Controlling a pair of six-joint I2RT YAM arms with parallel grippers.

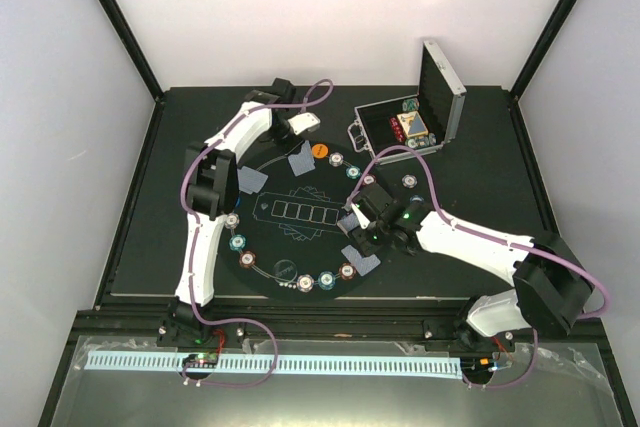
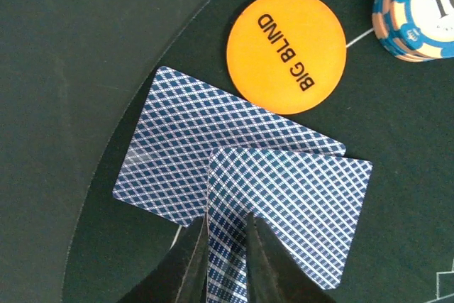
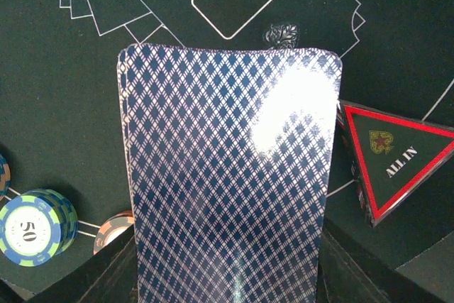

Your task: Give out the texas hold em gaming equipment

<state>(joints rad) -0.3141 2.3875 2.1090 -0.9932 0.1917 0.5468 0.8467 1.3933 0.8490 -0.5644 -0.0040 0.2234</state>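
Note:
In the left wrist view two blue-backed playing cards lie on the black mat (image 2: 397,175), the upper card (image 2: 298,204) partly over the lower card (image 2: 177,147). My left gripper (image 2: 227,246) stands slightly open, with the near end of the upper card showing in the narrow gap. The orange BIG BLIND disc (image 2: 286,52) sits just beyond the cards, beside a blue and orange chip stack (image 2: 418,8). My right gripper (image 3: 228,267) is shut on a deck of cards (image 3: 227,161) held over the mat's right part (image 1: 355,217). The red ALL IN triangle (image 3: 394,161) lies to its right.
Chip stacks (image 1: 238,242) ring the round mat (image 1: 270,237), with dealt card pairs at left (image 1: 250,180) and near right (image 1: 362,259). The open silver case (image 1: 415,127) stands at the back right. A green 50 chip stack (image 3: 35,228) sits left of the deck.

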